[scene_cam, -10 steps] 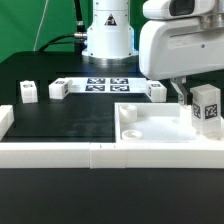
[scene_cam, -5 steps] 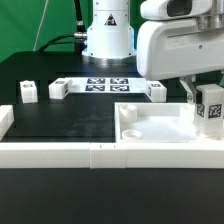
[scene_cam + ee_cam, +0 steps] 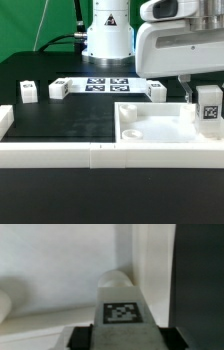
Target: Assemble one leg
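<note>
My gripper (image 3: 207, 98) is shut on a leg (image 3: 209, 107), a small white boxy post with a black-and-white tag. I hold it upright at the exterior view's right, over the near right corner of the big white tray-like piece (image 3: 160, 135). In the wrist view the leg (image 3: 122, 300) runs out from between my dark fingers (image 3: 84, 337), its flat tip close to a round post in the tray's inner corner (image 3: 125, 269). Whether the tip touches the tray cannot be told. Three more legs lie on the black table: one (image 3: 28, 92), a second (image 3: 58, 89) and a third (image 3: 157, 92).
The marker board (image 3: 105, 86) lies at the back in front of the robot base (image 3: 107, 40). A long white rail (image 3: 60, 152) runs along the front edge, with a white bracket (image 3: 5, 120) at the exterior view's left. A green backdrop stands behind.
The gripper and the held leg have stayed over the tray's near right corner. The other parts have not moved.
</note>
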`<state>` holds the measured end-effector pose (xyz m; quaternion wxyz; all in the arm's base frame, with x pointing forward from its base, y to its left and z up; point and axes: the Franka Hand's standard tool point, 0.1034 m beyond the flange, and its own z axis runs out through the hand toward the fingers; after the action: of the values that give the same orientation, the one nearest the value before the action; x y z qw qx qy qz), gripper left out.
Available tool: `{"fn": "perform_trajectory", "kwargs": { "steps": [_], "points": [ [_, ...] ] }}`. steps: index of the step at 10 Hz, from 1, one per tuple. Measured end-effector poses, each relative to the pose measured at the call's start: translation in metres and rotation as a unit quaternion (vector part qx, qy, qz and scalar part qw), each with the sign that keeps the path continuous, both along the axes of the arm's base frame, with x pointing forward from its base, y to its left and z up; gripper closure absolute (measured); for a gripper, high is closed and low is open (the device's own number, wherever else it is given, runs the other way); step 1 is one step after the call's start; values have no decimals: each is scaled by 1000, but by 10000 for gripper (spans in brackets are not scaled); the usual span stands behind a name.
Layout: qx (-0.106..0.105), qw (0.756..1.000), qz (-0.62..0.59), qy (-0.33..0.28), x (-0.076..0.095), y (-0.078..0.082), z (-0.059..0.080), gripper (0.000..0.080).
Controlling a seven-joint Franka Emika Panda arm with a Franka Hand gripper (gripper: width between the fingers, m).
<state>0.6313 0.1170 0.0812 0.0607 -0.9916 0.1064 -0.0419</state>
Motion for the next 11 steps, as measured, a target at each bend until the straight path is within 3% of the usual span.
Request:
{"fn": "perform_trajectory", "kwargs": {
  "steps": [2, 4, 7, 10, 11],
  "points": [
    [12, 993, -119, 14, 0, 0, 0, 506],
    [25, 970, -241, 28, -1, 1, -1, 506],
    [44, 909, -411, 49, -1, 3, -1, 506],
    [61, 859, -503, 65, 0, 4, -1, 506],
    [68, 833, -544, 73, 0, 6, -1, 506]
  ]
}}
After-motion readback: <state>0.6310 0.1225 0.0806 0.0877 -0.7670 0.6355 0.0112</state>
